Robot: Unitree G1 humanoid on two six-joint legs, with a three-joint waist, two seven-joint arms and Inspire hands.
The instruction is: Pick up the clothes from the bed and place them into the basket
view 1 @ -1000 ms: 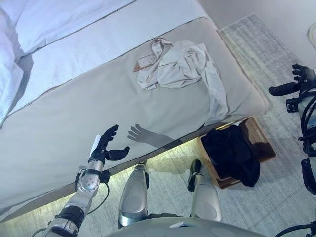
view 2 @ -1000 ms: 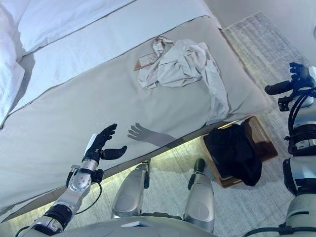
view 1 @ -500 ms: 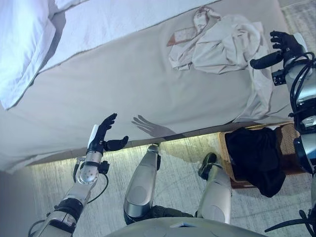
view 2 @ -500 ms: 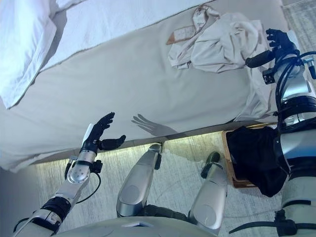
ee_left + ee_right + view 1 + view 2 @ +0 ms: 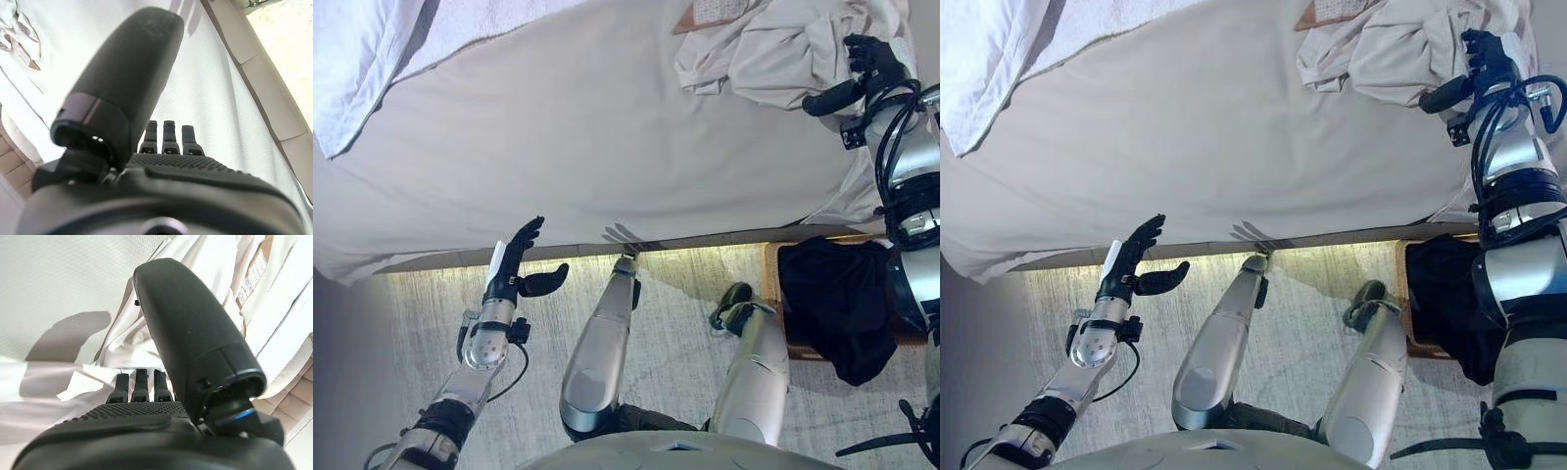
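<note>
Clothes (image 5: 783,54) lie crumpled on the bed (image 5: 568,137) under the spread-fingered right hand (image 5: 862,69); basket (image 5: 783,323) below holds black cloth (image 5: 832,304).

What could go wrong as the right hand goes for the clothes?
The right hand is open over the edge of the pale clothes, so a grab there may catch only a fold and leave the rest trailing. One end hangs over the bed edge and could drag or slide to the floor. The basket already holds a black garment spilling over its rim, so new clothes may slip off.
</note>
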